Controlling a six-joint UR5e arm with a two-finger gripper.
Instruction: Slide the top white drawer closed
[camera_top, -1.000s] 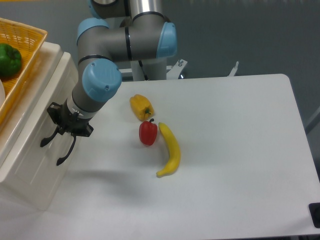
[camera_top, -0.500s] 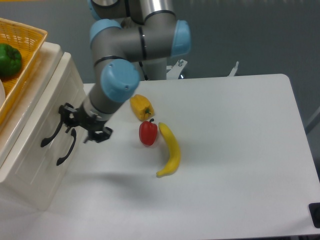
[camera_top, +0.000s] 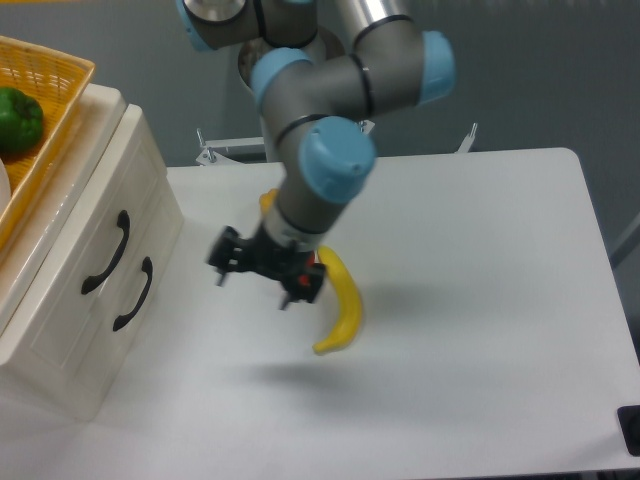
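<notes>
The top white drawer (camera_top: 90, 238) sits flush in the cream cabinet at the left, its black arched handle (camera_top: 105, 254) showing in full. My gripper (camera_top: 254, 286) hangs over the table well to the right of the cabinet, apart from it. Its two black fingers (camera_top: 221, 272) are spread, so it is open and holds nothing. It stands just left of the red pepper and the banana.
The lower drawer's handle (camera_top: 133, 294) is just below the top one. A yellow basket (camera_top: 55, 85) with a green pepper (camera_top: 18, 118) sits on the cabinet. A banana (camera_top: 345, 308), a partly hidden red pepper (camera_top: 316, 268) and a yellow pepper (camera_top: 267, 202) lie by the gripper.
My gripper has left the drawer handles and swung right across the table to beside the red pepper. The arm now hides most of the yellow pepper.
</notes>
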